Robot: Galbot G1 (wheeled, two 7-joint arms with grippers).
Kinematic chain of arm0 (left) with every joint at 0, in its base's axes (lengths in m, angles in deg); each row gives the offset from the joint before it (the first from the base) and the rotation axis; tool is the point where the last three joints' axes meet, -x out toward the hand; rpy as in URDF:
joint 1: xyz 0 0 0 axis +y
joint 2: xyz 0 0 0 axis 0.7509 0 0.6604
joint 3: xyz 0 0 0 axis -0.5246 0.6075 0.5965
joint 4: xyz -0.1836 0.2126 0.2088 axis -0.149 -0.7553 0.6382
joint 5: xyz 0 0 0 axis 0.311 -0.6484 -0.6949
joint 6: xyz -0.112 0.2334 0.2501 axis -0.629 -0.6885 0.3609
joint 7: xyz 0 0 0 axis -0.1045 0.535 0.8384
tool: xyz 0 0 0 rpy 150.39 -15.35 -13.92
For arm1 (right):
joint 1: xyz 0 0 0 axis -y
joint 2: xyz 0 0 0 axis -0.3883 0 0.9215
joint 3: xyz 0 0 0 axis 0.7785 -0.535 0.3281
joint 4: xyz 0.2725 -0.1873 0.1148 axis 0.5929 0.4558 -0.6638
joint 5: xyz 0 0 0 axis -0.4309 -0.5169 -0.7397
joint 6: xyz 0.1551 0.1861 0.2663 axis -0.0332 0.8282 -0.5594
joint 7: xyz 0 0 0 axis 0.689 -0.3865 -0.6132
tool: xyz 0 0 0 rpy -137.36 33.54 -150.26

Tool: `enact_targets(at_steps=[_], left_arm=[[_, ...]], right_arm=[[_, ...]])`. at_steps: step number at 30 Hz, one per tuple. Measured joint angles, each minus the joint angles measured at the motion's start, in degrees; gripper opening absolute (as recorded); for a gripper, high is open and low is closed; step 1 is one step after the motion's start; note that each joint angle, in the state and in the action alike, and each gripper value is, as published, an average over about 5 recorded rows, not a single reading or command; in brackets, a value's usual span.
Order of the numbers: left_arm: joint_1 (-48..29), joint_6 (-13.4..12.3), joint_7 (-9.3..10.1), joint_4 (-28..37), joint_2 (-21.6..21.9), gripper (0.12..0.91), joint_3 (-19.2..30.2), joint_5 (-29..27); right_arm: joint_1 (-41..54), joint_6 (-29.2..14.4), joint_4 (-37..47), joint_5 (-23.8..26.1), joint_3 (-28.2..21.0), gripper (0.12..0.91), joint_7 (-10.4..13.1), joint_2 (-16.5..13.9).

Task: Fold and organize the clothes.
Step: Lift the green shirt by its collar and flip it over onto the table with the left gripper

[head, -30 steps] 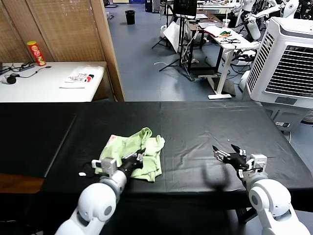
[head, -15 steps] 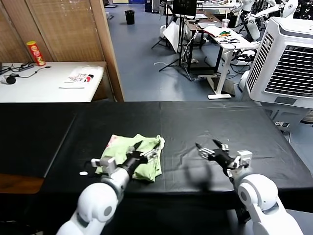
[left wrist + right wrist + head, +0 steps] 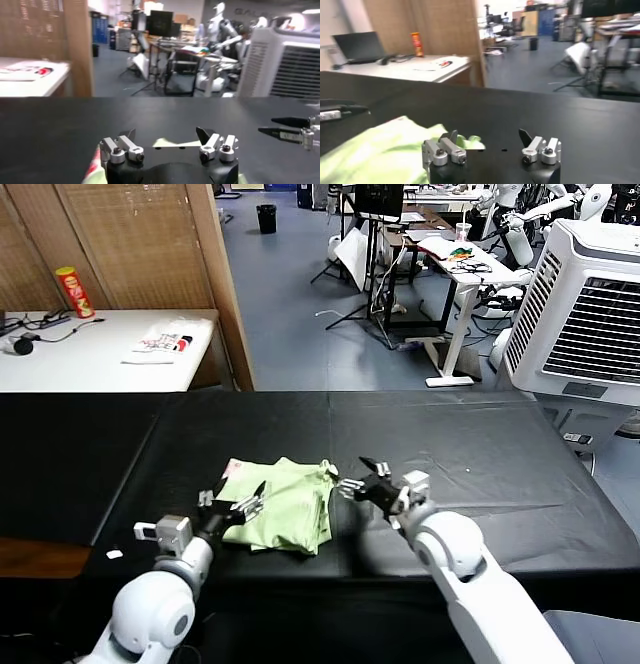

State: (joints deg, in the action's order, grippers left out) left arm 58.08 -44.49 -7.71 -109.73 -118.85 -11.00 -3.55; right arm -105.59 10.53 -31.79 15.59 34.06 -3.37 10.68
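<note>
Black cloth-covered counter (image 3: 480, 444) fills the lower half of head view. White air cooler (image 3: 590, 314) upper right, white side table (image 3: 90, 349) upper left with a printed packet (image 3: 165, 341) and red can (image 3: 74, 292). Pale green shirt (image 3: 285, 509) lies folded flat lower centre, nothing covering it. Left end effector (image 3: 232, 506) low at the shirt's left edge, fingers spread wide, holding nothing. Right end effector (image 3: 362, 481) just right of the shirt, fingers also spread, empty.

A robot lab; white robots (image 3: 520, 209) stand at the back; desks (image 3: 450, 254), camera stands (image 3: 375, 279) and a big fan box (image 3: 590, 309) fill the room
</note>
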Motion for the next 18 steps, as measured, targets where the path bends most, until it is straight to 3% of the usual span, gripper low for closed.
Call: enact_targets(at_steps=[8,15,18], left_arm=[[1.4,-0.6,-0.17,0.4,0.0,0.798,-1.6,-0.6],[0.9,-1.2,-0.45,1.2,0.3,0.798,-2.4,-0.1],[0.4,-2.1,-1.12,2.1,0.3,0.798,-3.0,0.3]], right_arm=[[1.5,-1.5,6.5,1.8,-1.8,0.579,-0.8,4.2],[0.7,-3.4,8.1,5.5,-1.0,0.225,-0.2,5.7],[0.4,-3.8,8.0,6.6,-0.8,0.162,-0.5,5.7]])
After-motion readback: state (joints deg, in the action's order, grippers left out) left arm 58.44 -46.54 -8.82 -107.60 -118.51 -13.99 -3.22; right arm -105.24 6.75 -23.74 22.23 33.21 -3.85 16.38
